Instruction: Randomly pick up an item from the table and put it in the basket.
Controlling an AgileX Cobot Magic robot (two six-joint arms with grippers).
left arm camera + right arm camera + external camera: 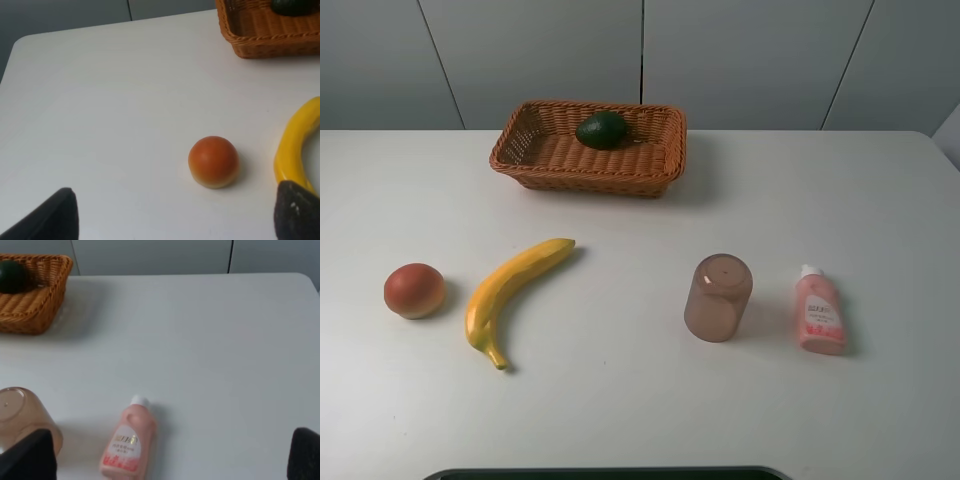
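The avocado lies dark skin up inside the orange-brown wicker basket at the back of the white table; its cut face is hidden. It also shows in the left wrist view and the right wrist view, each time inside the basket. Neither gripper shows in the exterior high view. My left gripper is open and empty, hanging above the table near the red-orange fruit. My right gripper is open and empty above the pink bottle.
A round red-orange fruit and a yellow banana lie front left. A brown translucent cup turned upside down and a pink bottle lie front right.
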